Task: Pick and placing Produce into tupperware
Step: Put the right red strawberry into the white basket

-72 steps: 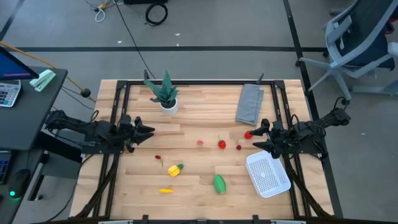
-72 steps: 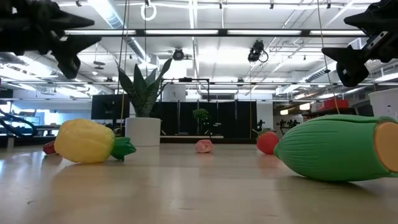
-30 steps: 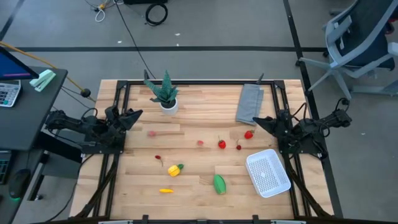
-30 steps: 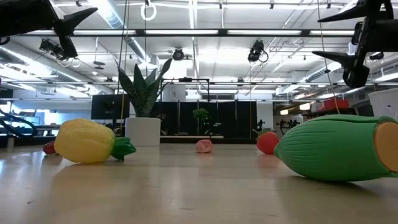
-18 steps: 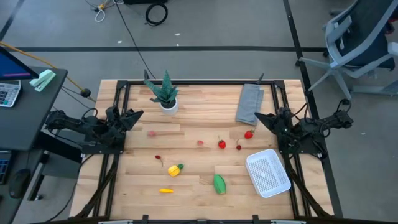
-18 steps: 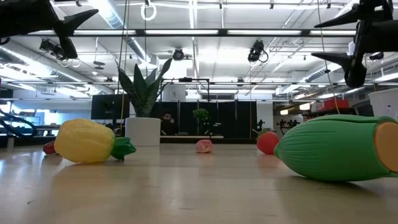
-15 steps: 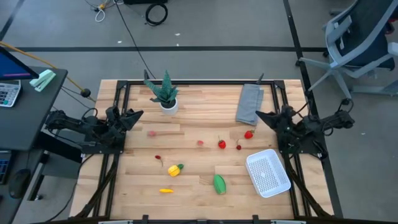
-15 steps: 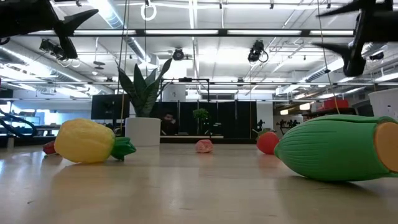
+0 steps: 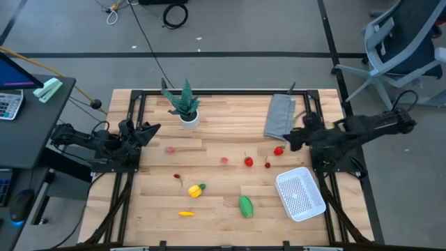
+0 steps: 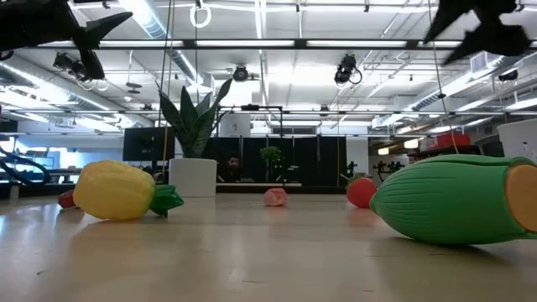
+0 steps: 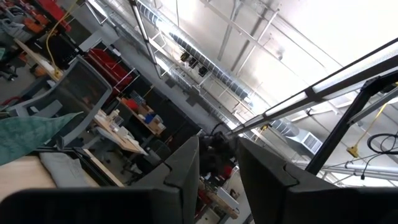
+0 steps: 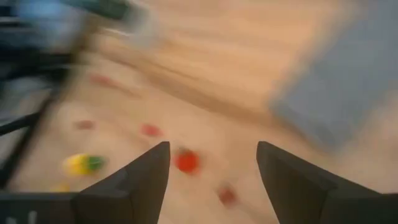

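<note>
right gripper (image 9: 293, 138): fingers (image 12: 146, 180) spread apart, nothing between them; raised over the table's right side, just right of a red piece
left gripper (image 9: 143, 132): at the table's left edge, fingers (image 11: 186, 163) a narrow gap apart, empty, tilted toward the ceiling
red piece (image 9: 279, 150): on the wood, below the grey cloth (image 9: 280, 116)
tupperware (image 9: 300, 194): near right corner, nothing in it
other produce: red ball (image 9: 248, 162) mid-table; yellow piece with green end (image 9: 197, 189), thin yellow-orange one (image 9: 186, 213) and green oblong (image 9: 245, 206) toward the near edge
potted plant (image 9: 187, 106): far left of centre
</note>
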`<state>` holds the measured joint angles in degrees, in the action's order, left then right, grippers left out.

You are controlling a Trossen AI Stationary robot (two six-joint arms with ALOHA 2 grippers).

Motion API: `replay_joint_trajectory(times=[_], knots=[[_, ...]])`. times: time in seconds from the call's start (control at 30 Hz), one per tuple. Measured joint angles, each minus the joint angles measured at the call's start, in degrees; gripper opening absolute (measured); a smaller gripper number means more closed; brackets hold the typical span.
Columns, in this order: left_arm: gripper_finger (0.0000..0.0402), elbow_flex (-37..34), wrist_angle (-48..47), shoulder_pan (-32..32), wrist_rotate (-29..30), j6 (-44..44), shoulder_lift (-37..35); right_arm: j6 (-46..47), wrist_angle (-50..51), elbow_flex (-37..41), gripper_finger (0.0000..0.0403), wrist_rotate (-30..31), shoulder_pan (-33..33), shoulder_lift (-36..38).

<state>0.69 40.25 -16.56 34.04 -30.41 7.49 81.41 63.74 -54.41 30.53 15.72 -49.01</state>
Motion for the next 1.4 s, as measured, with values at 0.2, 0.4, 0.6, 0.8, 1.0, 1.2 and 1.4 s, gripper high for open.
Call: replay_joint_trajectory(times=[0.2,0.4,0.6,0.8,1.0,1.2,1.4], knots=[[0.0116,0.0,0.0,0.0,0.0,-0.4,0.0,14.2,7.4,0.5,0.0248,-14.6,-3.2,-14.2],[0.0116,0.0,0.0,0.0,0.0,-0.5,0.0,14.4,7.2,2.0,0.0247,-15.4,-8.2,-21.0],[0.0111,0.0,0.0,0.0,0.0,-0.5,0.0,13.5,4.5,6.6,0.0247,-15.9,-15.7,-21.8],[0.0112,0.0,0.0,0.0,0.0,-0.5,0.0,9.4,-7.2,13.3,0.0246,-18.5,-21.5,-21.4],[0.0110,0.0,0.0,0.0,0.0,-0.5,0.0,6.1,-14.4,17.8,0.0246,-18.0,-24.4,-21.4],[0.0111,0.0,0.0,0.0,0.0,-0.4,0.0,7.1,-15.5,21.5,0.0246,-19.1,-25.3,-21.6],[0.0112,0.0,0.0,0.0,0.0,-0.4,0.0,7.0,-19.4,22.0,0.0246,-18.7,-25.3,-21.4]])
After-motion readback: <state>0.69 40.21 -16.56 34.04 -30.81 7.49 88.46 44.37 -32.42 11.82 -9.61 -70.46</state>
